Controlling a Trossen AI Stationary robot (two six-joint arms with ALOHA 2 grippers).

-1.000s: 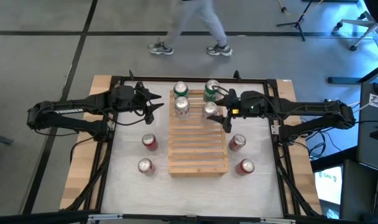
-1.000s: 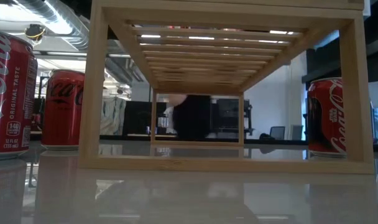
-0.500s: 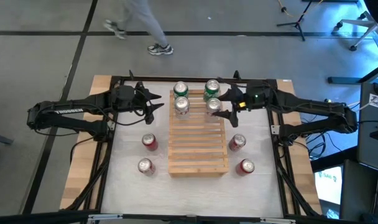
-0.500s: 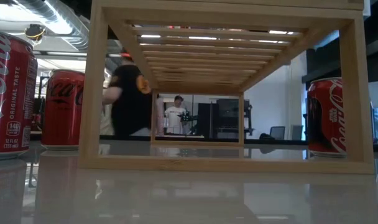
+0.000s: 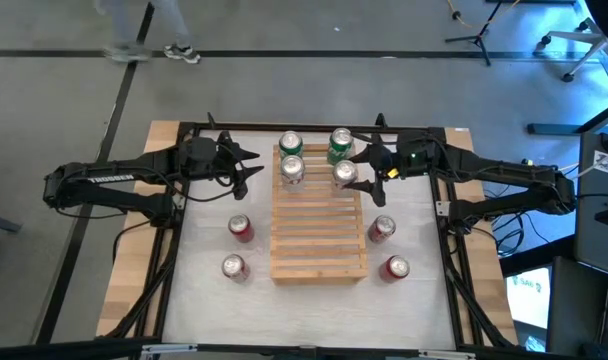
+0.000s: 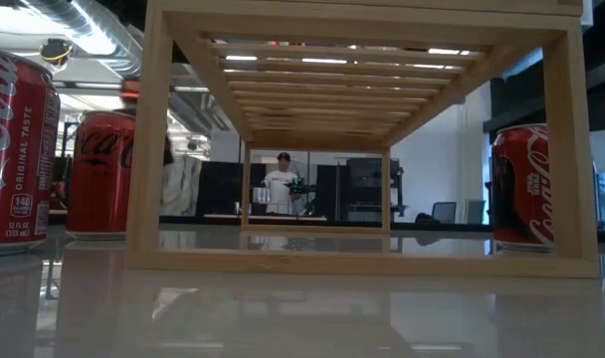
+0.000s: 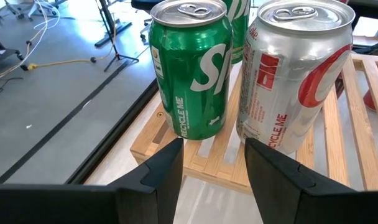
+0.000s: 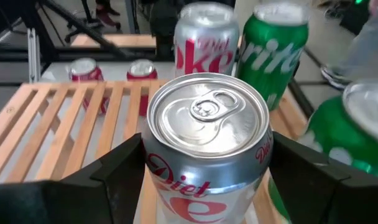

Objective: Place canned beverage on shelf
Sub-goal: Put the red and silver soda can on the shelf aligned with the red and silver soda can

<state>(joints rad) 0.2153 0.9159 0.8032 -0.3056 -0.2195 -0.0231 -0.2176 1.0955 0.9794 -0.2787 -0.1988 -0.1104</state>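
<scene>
The wooden shelf (image 5: 319,225) sits in the middle of the white table (image 5: 309,295) in the high view. Four cans stand at its top end in that picture. There is a green Sprite can (image 5: 291,145) at the top left and another green Sprite can (image 5: 340,143) at the top right. Just below them stand two silver Diet Coke cans. One silver can (image 5: 292,170) is on the left.

The other Diet Coke can (image 5: 344,173) is on the right side of the shelf, and the right gripper (image 5: 362,171) is around it. In the right wrist view this can (image 8: 206,146) fills the middle, standing up straight on the slats, with a dark finger (image 8: 105,177) on each side of it. I cannot tell if the fingers are squeezing it or just near it.

The left gripper (image 5: 246,165) waits at the left of the shelf's top end, partly closed and holding nothing. Its fingers (image 7: 158,171) point at a Sprite can and a silver can.

Four red Coca-Cola cans stand on the table: two (image 5: 241,228) (image 5: 233,267) left of the shelf and two (image 5: 382,229) (image 5: 395,268) right of it.

In the low view a person (image 6: 282,184) stands far back in the room.
</scene>
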